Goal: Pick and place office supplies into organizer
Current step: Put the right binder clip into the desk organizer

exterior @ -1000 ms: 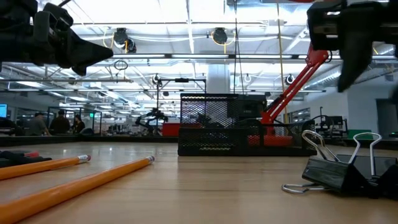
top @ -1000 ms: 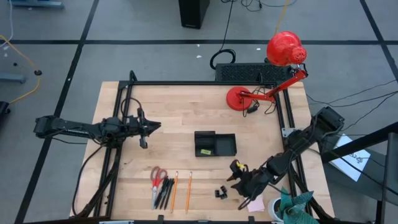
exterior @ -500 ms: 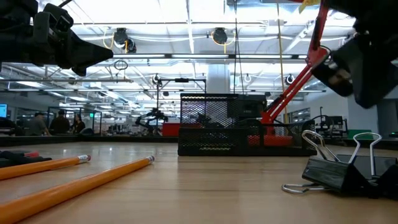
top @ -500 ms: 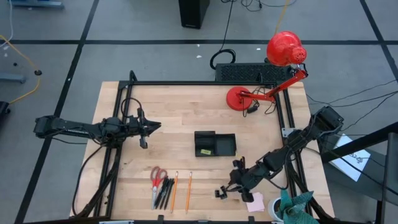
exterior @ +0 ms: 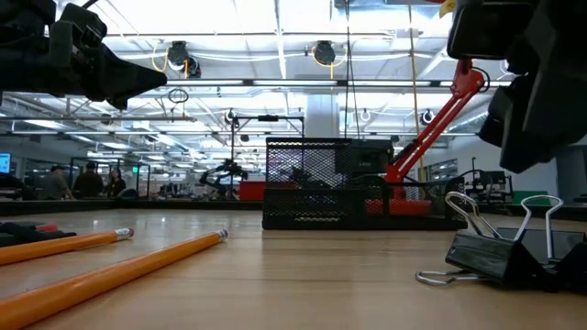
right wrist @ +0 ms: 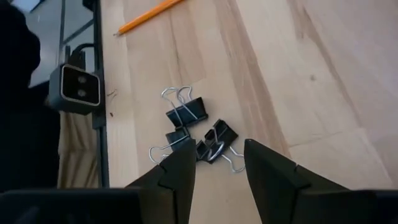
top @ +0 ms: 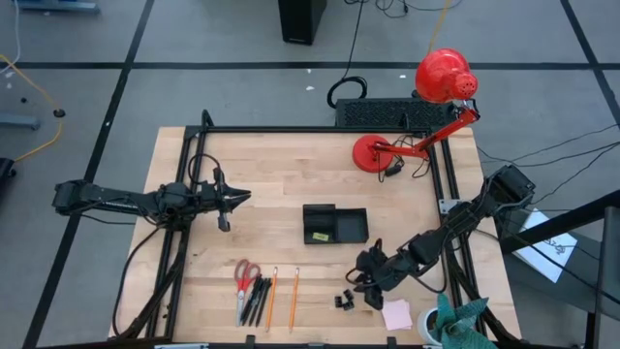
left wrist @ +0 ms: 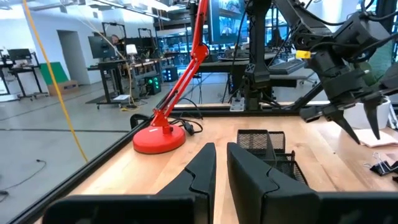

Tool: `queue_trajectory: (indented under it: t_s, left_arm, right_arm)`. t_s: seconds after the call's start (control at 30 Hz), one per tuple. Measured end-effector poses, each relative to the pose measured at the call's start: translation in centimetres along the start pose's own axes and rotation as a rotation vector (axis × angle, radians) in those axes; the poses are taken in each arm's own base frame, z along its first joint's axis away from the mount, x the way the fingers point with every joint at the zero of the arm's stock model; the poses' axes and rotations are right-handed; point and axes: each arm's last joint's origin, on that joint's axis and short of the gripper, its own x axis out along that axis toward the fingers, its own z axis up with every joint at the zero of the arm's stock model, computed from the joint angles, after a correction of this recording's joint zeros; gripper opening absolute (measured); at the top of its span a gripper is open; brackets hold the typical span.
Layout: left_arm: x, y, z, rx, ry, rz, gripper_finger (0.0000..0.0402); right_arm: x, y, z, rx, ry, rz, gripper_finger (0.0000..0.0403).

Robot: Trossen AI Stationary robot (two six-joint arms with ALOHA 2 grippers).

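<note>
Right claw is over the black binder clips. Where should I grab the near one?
Grip the black binder clip across its folded black body, descending from above with the open right claw; its thin wire handles are hard to pinch.

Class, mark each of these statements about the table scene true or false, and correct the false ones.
1. The right gripper has its jaws open above the binder clips. True.
2. The scissors lie inside the organizer. False: they lie on the table beside the pens.
3. A small yellow piece sits in the organizer. True.
4. The left gripper holds an orange pencil. False: both pencils lie on the table.
</note>
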Motion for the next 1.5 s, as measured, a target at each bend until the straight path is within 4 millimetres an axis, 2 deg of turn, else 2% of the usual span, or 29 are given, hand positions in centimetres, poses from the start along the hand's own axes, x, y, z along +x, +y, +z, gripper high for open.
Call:
queue_trajectory:
  t_s: [0.23,0.47,0.9,1.23,1.5]
  left_arm:
    - [0.0,0.0,0.0,0.002,0.000,0.000,0.0047]
    - [0.0,0.0,0.0,-0.012,0.003,0.000,0.0047]
    - [0.0,0.0,0.0,-0.011,0.004,-0.001,0.0047]
    - [0.0,0.0,0.0,-0.011,0.003,-0.001,0.0047]
    - [0.0,0.0,0.0,-0.012,0.003,-0.001,0.0047]
  right_arm:
    - [0.0,0.0,0.0,0.064,0.002,-0.004,0.0128]
    - [1.3,-0.5,-0.7,0.094,0.067,-0.012,0.0128]
    - [1.9,-0.4,-0.6,0.101,0.051,0.016,0.0128]
    - [3.8,-0.8,-1.3,0.110,0.076,0.021,0.0128]
    - [3.9,-0.9,-1.2,0.112,0.075,0.018,0.0128]
